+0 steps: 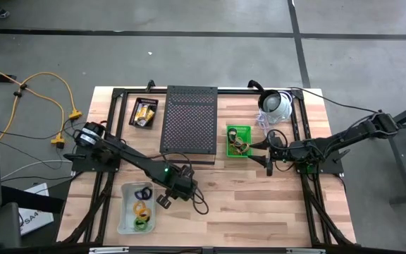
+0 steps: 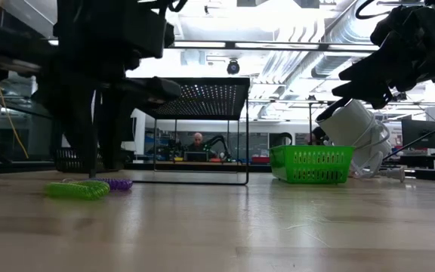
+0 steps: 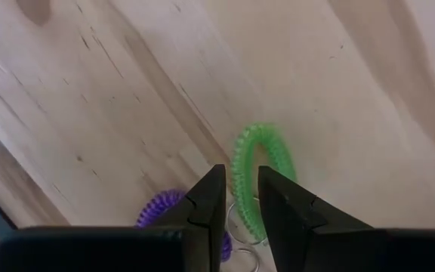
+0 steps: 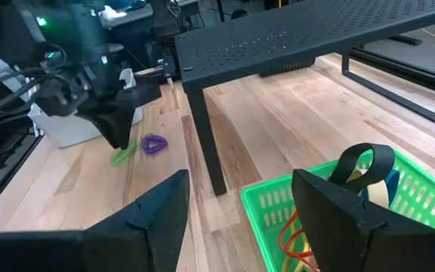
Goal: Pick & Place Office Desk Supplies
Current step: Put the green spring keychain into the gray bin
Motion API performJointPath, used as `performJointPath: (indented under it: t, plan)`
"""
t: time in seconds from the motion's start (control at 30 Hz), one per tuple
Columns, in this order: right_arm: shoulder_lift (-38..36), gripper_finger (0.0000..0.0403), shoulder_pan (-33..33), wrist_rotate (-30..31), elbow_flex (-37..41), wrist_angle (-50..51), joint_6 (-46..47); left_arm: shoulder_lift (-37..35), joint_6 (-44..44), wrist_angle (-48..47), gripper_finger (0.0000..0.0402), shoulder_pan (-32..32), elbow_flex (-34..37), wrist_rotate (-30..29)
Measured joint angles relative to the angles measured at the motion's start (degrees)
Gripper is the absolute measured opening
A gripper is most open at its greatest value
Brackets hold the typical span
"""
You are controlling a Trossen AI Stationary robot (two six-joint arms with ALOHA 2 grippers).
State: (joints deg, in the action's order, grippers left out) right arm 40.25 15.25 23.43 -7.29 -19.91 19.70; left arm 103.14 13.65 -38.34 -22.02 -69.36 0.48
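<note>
A green coiled loop and a purple coiled loop lie flat on the wooden table; both also show in the low view. My left gripper points down over them, its fingers a narrow gap apart on either side of the green loop's rim. My right gripper is part open and empty, raised beside the green basket, which holds a black loop and rubber bands. My left gripper comes from above, pointing down, with one limb of the green loop's rim running into the gap between its fingertips. The loop lies flat on the table. I cannot tell whether the fingers touch it.
A clear tray with several coloured loops stands left of my left gripper. A black mesh stand is at the back middle, and a black tray with yellow packets is beside it. A white dome device with a cable is at the back right.
</note>
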Motion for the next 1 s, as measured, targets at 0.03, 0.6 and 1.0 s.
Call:
performJointPath:
  t: [0.03, 0.6, 1.0]
  plan:
    - [0.00, 0.0223, 0.01, -0.01, 0.00, 0.01, 0.00, 0.02, -0.01, -0.07, 0.0073, 0.00, 0.02, -0.10]
    - [0.00, 0.0223, 0.00, 0.00, 0.00, 0.17, 0.00, 1.70, -3.04, 1.19, 0.0073, 0.00, 0.04, -0.16]
    - [-0.02, 0.0223, 0.02, -0.01, 0.00, 0.02, 0.00, 4.11, -3.18, 1.12, 0.0073, -0.28, 0.04, 0.81]
